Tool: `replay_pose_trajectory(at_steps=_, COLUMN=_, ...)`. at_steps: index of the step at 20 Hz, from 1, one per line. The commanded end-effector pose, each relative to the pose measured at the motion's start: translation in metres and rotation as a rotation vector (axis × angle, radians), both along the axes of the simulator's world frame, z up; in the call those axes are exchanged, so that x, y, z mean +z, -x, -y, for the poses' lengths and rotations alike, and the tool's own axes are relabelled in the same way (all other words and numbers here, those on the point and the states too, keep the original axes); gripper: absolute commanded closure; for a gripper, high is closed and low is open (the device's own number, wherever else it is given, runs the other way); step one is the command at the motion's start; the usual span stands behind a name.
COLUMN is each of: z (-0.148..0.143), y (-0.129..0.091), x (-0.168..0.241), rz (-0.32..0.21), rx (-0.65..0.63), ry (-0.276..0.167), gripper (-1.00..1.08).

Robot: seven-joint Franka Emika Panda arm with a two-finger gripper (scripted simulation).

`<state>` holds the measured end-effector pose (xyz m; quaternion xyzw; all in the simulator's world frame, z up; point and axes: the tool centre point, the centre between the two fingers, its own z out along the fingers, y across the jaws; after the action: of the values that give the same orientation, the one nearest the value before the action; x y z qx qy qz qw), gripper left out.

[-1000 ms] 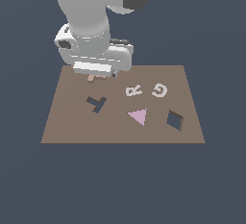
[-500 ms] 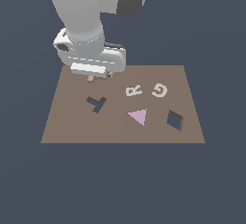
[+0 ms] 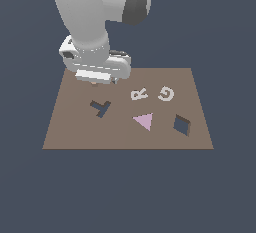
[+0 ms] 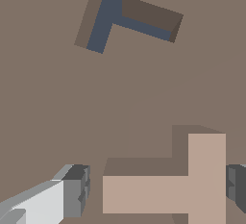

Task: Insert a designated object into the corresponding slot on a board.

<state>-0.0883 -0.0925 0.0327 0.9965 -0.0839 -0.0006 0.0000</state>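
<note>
T block [image 4: 173, 185]: lies flat on the brown board [image 3: 65, 132], between the fingers, stem pointing at the pale finger [image 4: 67, 200].
Gripper [image 4: 156, 192]: spread open; neither pad visibly touches the block (contact hard to judge).
T slot [image 4: 126, 17]: tilted, nearby, empty.
Others: R [image 3: 139, 94], G [image 3: 166, 93], pink triangle [image 3: 144, 121] well aside, not obstructing.

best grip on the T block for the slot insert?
Come straight down from above on the T block, which lies flat on the board. The gripper already straddles it along the stem; closing across the stem's parallel sides looks surer to me.
</note>
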Motion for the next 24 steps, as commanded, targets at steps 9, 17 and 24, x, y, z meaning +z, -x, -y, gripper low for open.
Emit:
replay_pose_trajectory(at_steps=9, z=0.0001, y=-0.0002, x=-0.0027, rz=0.001, rx=0.0, ry=0.0, gripper=1.08)
replay_pose_trajectory(at_steps=17, z=0.0004, y=-0.0005, x=-0.0017, rz=0.002, rx=0.012, ry=0.0, gripper=1.08)
replay_pose_trajectory(at_steps=24, z=0.0042, y=-0.001, x=-0.0015, rz=0.002, rx=0.085, ry=0.0, gripper=1.08)
